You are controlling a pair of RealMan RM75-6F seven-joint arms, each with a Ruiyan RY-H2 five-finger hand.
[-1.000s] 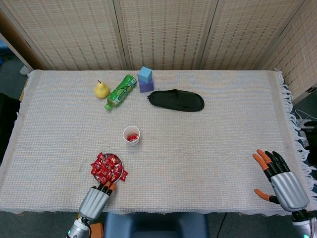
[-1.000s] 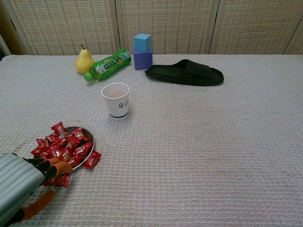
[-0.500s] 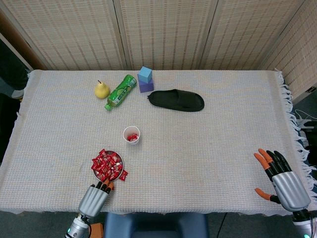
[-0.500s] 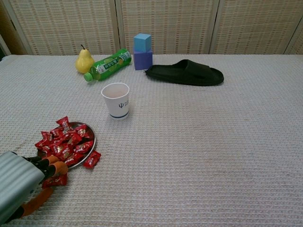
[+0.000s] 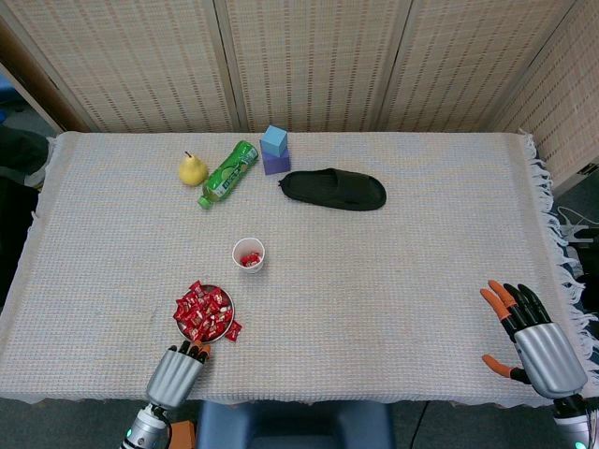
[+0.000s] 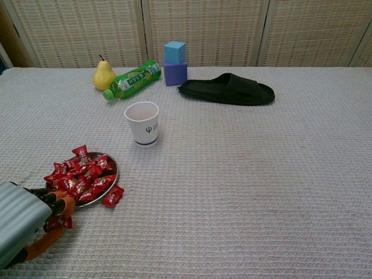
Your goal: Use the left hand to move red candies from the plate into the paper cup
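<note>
Red candies (image 5: pixel 201 313) are heaped on a small metal plate (image 6: pixel 114 172) at the front left of the table. One loose candy (image 6: pixel 113 196) lies beside the plate's right rim. A white paper cup (image 5: pixel 249 253) stands upright beyond the plate, and the head view shows red candies inside it. My left hand (image 5: pixel 175 372) sits at the near edge of the plate with its fingers curled; in the chest view a red candy (image 6: pixel 55 222) shows between its fingertips and thumb. My right hand (image 5: pixel 529 337) rests far off at the front right, fingers spread and holding nothing.
At the back stand a yellow pear (image 5: pixel 192 169), a lying green bottle (image 5: pixel 227 172), a blue block on a purple block (image 5: pixel 274 141) and a black slipper (image 5: pixel 333 189). The table's front edge runs just under both hands.
My left hand has shifted slightly to the left, and the red candy under its fingers has come along. The right hand has barely moved.
</note>
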